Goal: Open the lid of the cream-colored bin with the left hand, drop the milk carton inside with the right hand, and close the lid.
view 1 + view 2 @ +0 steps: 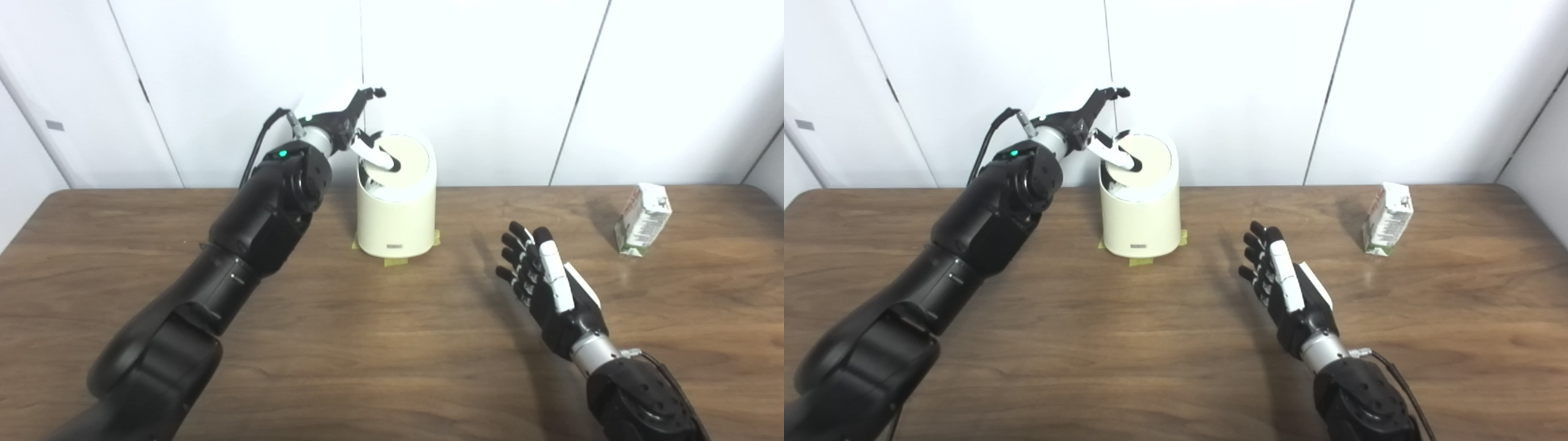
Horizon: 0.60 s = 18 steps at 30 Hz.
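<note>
Pressing on the round lid [401, 160] of the cream-colored bin [397, 214], the left hand [349, 119] reaches in from the bin's left side with one white finger laid across the lid's near-left part and the remaining fingers spread above it, grasping nothing. The lid appears tilted, its left edge dipping into the body; whether it is fully open cannot be told. The bin stands at the back centre of the wooden table [367, 343], on yellow tape marks [395, 261]. The right hand [548, 288] hovers over the table, fingers extended and apart, empty. The milk carton [643, 219] stands upright, well apart to the right, near the back edge. To complete this step well, the left finger should probably push steadily downward near the lid's edge without shoving the bin sideways off its tape, then hold the opening wide while the right hand travels to the carton.
</note>
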Available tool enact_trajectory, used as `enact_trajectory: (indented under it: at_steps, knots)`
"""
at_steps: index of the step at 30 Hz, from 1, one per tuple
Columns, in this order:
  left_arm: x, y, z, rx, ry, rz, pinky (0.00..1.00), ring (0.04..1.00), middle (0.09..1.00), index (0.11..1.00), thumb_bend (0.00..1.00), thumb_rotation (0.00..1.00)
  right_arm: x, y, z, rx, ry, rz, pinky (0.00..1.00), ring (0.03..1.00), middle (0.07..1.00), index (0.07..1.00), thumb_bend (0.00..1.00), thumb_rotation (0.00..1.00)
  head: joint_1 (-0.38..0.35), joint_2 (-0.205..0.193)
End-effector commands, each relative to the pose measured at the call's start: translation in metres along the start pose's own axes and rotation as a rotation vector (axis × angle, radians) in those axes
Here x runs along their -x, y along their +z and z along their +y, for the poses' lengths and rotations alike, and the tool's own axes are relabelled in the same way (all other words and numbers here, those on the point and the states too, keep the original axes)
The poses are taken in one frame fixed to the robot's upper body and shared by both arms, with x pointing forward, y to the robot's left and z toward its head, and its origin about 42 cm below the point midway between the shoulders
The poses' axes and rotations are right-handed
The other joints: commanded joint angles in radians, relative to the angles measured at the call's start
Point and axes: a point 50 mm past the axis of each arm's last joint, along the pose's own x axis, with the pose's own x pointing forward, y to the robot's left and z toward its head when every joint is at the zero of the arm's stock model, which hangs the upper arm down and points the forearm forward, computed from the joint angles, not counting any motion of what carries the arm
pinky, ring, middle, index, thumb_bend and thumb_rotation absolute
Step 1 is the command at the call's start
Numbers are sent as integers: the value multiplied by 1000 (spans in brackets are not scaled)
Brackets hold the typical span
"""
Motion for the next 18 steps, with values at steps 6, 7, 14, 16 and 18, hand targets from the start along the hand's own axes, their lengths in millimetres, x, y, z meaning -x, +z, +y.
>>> enact_trajectory:
  at_steps: [6,7,14,16,18]
  knots:
    - [-4,7,17,-92,21,-38,768,854,880,864,961,0,-7,23,5,8,20,-85,949,1000,987,1000,570,1000,-2,7]
    - [-4,7,18,-89,22,-37,767,854,879,863,961,0,-7,23,5,9,20,-85,949,1000,987,1000,569,1000,-2,9]
    - [-3,6,37,118,43,10,725,854,887,858,894,0,-7,23,6,2,20,-86,950,1000,988,1000,575,1000,-9,12]
    - [0,4,47,289,49,27,746,863,893,855,809,27,-7,23,7,0,18,-88,953,1000,989,1000,581,1000,-10,15]
    - [8,1,56,435,70,22,689,822,874,857,709,147,-7,24,6,0,12,-89,950,1000,988,1000,583,1000,-11,17]
